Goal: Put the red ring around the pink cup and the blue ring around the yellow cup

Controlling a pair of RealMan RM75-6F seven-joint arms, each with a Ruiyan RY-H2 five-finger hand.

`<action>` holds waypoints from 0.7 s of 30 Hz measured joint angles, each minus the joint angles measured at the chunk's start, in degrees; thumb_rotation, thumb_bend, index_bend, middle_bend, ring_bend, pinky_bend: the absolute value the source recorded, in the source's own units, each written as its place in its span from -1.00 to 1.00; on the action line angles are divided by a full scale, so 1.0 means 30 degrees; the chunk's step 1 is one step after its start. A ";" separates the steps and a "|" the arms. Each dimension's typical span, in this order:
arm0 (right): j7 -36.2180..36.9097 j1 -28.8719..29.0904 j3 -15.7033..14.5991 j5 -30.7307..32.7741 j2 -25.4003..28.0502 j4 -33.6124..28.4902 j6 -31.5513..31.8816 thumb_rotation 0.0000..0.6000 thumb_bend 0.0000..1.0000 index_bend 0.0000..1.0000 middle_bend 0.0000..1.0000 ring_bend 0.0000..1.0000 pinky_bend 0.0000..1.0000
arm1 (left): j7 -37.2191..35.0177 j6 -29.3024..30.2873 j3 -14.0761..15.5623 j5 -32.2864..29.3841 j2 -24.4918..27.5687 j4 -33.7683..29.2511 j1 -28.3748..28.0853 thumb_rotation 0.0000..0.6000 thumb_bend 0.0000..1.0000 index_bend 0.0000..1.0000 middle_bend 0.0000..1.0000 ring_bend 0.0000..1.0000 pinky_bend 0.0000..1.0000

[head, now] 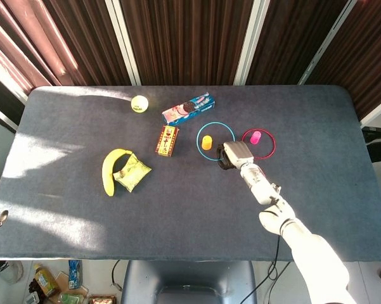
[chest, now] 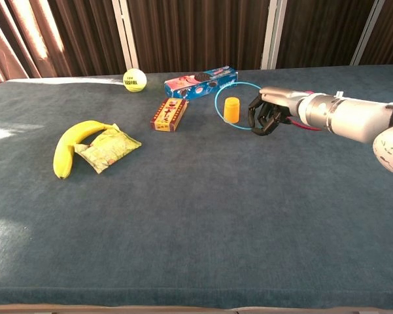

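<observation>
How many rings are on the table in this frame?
2. The blue ring encircles the yellow cup, with the right hand at its near edge. The red ring lies around the pink cup, further right.

The thin blue plastic ring [head: 215, 142] encircles the small yellow plastic cup [head: 206, 142], standing upright. To its right, the thin red plastic ring [head: 258, 144] lies flat around the small pink plastic cup [head: 256, 137].

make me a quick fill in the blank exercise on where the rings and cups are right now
1. The blue ring now encircles the ______ cup.
2. The red ring lies around the ______ cup.
3. The robot's ______ hand grips the blue ring at its near edge.
4. The banana lies beside a ______ snack packet.

Missing words: yellow; pink; right; green
</observation>
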 measured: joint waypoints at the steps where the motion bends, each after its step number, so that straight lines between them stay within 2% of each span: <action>1: 0.0135 0.0044 -0.0059 -0.0084 -0.0088 0.0132 -0.0018 1.00 0.20 0.72 0.81 1.00 0.92 | -0.0033 -0.0016 -0.0001 -0.0010 -0.0009 0.0016 -0.0001 1.00 -0.41 -0.72 -1.00 -1.00 -0.65; 10: 0.1048 0.0289 -0.0147 -0.0273 -0.0497 0.0914 -0.0275 1.00 0.19 0.62 0.81 1.00 0.92 | -0.0150 -0.0039 0.0007 -0.0014 -0.0023 0.0112 0.0003 1.00 -0.41 -0.72 -1.00 -1.00 -0.65; 17: 0.1658 0.0355 -0.0169 -0.0365 -0.0553 0.1103 -0.0308 1.00 -0.30 0.50 0.81 1.00 0.92 | -0.0143 -0.0099 0.0028 -0.0015 -0.0040 0.0116 -0.0015 1.00 -0.41 -0.71 -1.00 -1.00 -0.65; 21: 0.1959 0.0357 -0.0250 -0.0500 -0.0527 0.1064 -0.0131 1.00 -0.46 0.41 0.81 1.00 0.92 | -0.0128 -0.0109 0.0034 -0.0024 -0.0039 0.0103 -0.0014 1.00 -0.41 -0.71 -1.00 -1.00 -0.65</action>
